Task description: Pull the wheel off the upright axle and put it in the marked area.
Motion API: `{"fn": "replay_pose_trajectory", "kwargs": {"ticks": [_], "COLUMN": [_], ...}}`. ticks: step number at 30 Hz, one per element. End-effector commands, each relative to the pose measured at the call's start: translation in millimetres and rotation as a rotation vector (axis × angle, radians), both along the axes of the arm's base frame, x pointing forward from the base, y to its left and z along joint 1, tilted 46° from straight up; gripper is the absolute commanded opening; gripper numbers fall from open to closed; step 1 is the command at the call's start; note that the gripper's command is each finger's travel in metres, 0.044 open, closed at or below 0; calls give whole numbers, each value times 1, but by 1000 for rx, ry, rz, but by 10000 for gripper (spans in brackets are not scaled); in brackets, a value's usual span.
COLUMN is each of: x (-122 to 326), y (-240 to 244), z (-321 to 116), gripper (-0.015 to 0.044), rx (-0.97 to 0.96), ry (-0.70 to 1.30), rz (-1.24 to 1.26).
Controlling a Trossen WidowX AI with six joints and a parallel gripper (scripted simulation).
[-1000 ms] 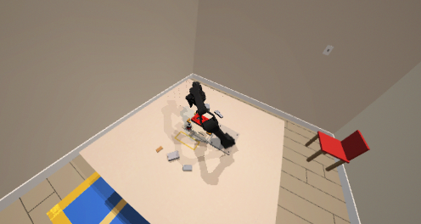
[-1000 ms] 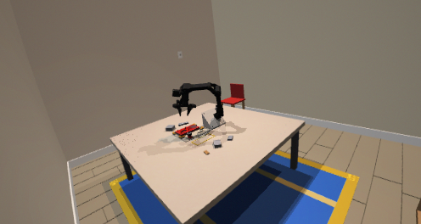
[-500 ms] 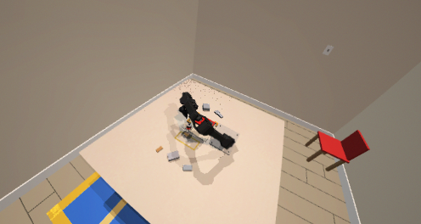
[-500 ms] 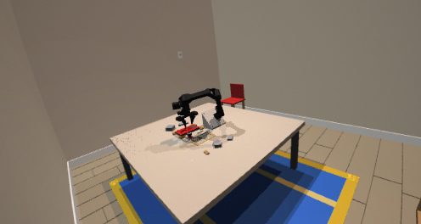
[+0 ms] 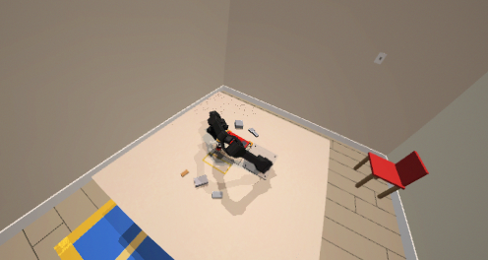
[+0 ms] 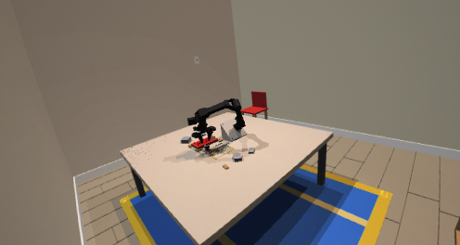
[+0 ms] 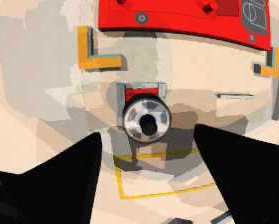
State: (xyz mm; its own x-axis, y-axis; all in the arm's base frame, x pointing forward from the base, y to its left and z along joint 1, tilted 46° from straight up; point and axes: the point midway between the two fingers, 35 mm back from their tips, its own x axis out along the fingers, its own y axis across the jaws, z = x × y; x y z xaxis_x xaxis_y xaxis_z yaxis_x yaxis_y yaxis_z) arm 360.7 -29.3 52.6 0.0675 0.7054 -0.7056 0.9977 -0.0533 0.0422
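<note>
The wheel, a pale and dark ringed disc with a dark centre, is seen from above in the wrist view. It sits at the small grey and red holder; the axle is hard to make out under it. My gripper is open, pointing down, with one fingertip to each side of the wheel and a gap on both sides. The fingertips look slightly nearer the lower edge of the view than the wheel's centre; their height is unclear. The marked area, a yellow outline, lies beside the holder with nothing seen resting in it.
A red block lies close beyond the wheel, between orange corner brackets. Grey blocks and a small orange block lie around the marked area.
</note>
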Motion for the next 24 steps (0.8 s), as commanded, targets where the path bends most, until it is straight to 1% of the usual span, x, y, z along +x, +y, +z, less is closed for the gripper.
{"fn": "replay_pose_trajectory", "kwargs": {"ticks": [1, 4, 9, 13, 21, 24], "x": [1, 0, 0, 0, 0, 0], "y": [19, 30, 31, 29, 29, 28], "z": [-17, -25, -26, -24, -24, -24], "gripper": [300, 300, 300, 195, 142, 63], "rx": [8, 10, 10, 6, 6, 6], "ry": [3, 3, 3, 5, 5, 5], "rz": [-3, -3, -3, 7, 7, 7]}}
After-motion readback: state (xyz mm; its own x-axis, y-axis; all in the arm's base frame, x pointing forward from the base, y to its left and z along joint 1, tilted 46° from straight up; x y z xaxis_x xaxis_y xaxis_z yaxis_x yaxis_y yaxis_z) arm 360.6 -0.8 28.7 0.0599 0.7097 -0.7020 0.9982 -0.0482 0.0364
